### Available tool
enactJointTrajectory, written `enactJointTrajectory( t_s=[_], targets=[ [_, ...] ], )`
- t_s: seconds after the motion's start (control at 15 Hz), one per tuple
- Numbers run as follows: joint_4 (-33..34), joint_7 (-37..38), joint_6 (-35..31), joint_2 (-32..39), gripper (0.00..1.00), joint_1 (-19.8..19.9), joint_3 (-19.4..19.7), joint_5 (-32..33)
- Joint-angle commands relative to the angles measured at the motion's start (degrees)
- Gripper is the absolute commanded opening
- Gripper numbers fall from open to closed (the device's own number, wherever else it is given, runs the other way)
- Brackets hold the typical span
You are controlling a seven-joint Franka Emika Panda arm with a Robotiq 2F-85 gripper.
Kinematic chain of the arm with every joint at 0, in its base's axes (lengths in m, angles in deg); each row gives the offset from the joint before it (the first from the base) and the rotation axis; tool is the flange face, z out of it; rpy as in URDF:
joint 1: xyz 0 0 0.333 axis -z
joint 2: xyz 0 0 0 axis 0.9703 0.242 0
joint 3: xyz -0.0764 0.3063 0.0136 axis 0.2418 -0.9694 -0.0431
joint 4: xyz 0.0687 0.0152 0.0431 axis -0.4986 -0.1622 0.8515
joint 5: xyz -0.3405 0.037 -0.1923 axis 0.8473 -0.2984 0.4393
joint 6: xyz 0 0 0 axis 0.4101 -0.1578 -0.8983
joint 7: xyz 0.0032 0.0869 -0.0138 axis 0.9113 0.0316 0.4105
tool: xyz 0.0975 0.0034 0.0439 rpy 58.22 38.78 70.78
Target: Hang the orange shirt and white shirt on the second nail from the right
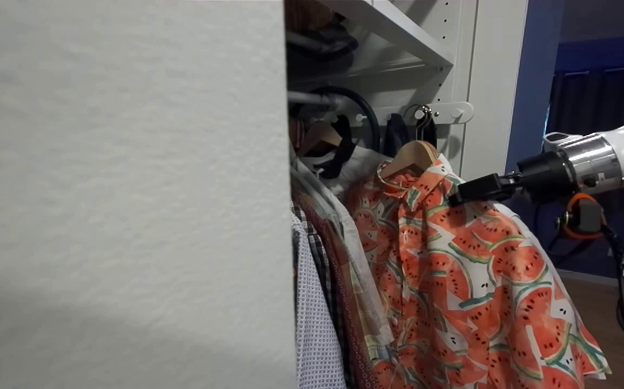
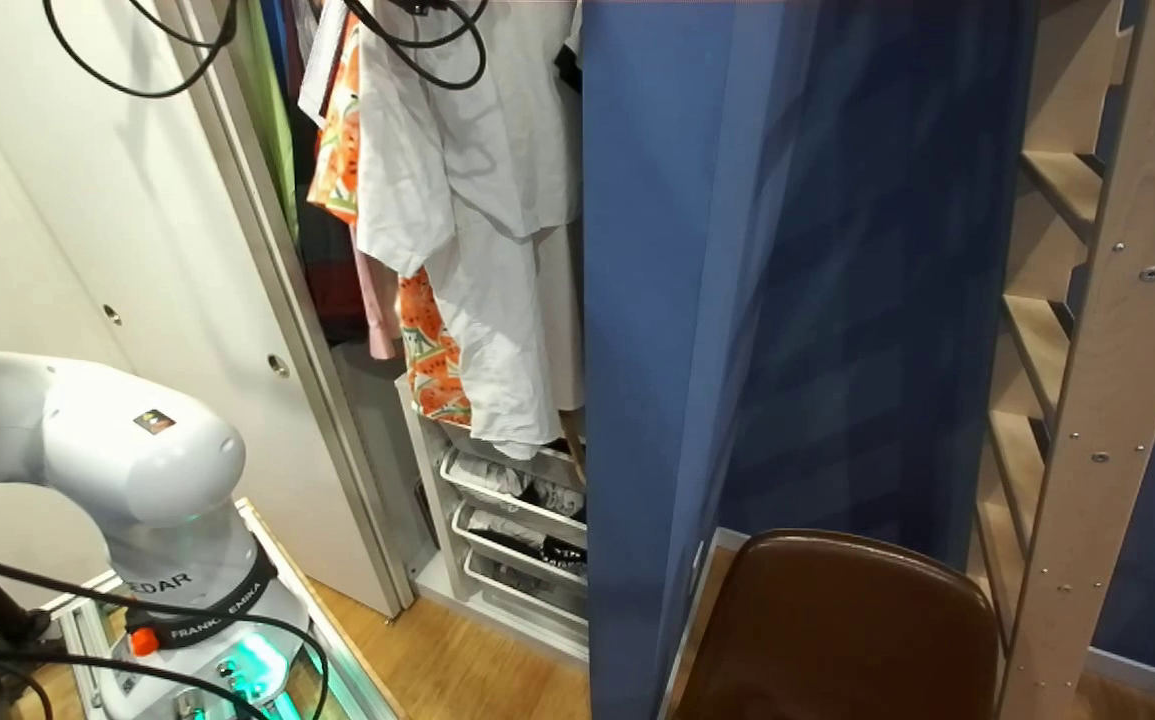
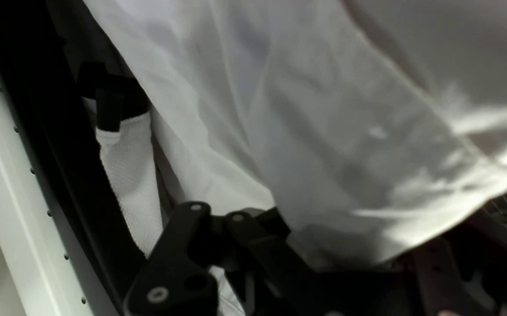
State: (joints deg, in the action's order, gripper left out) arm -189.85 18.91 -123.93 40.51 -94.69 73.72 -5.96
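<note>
the orange shirt (image 1: 455, 281), printed with watermelon slices, hangs inside a crowded closet, its collar parted around a wooden hanger (image 1: 413, 154). just above, we see metal hooks (image 1: 424, 123) bunched at the second nail (image 1: 419, 114) from the right on a white board (image 1: 466, 112); we cannot tell which of them rests over it. the white shirt (image 2: 497, 180) hangs close beside the orange one, broad to the camera in an exterior view, with the watermelon print showing past its edge and near its hem.

the black tool (image 1: 454, 200) meets the orange shirt just beside the collar, its tip against the printed cloth. its jaws are drawn together; in the wrist view the white shirt drapes across the fingertips, and we cannot tell whether any fabric is pinched between them.

around the pair we find other garments packed close, among them a pale patterned one (image 1: 317, 313), while a light wall (image 1: 128, 194) fills nearly half of an exterior view. the white robot arm (image 2: 147, 450) stands near a pale door (image 2: 67, 180), its base glowing green. below the shirts, white drawers (image 2: 512, 500) hold cloth in grey, black and white, and beyond a blue wall (image 2: 657, 300) a brown chair (image 2: 847, 630) stands near a wooden ladder (image 2: 1107, 380).
</note>
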Motion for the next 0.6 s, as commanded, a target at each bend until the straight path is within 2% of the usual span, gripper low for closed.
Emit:
enactJointTrajectory(
  t_s=[0.0,0.53],
  targets=[
    [3.39,-2.54,-4.87,1.13,0.01,-2.62,1.33,-3.46],
    [5.29,-2.63,-5.90,2.88,0.01,-5.44,3.71,-7.84]
  ],
)
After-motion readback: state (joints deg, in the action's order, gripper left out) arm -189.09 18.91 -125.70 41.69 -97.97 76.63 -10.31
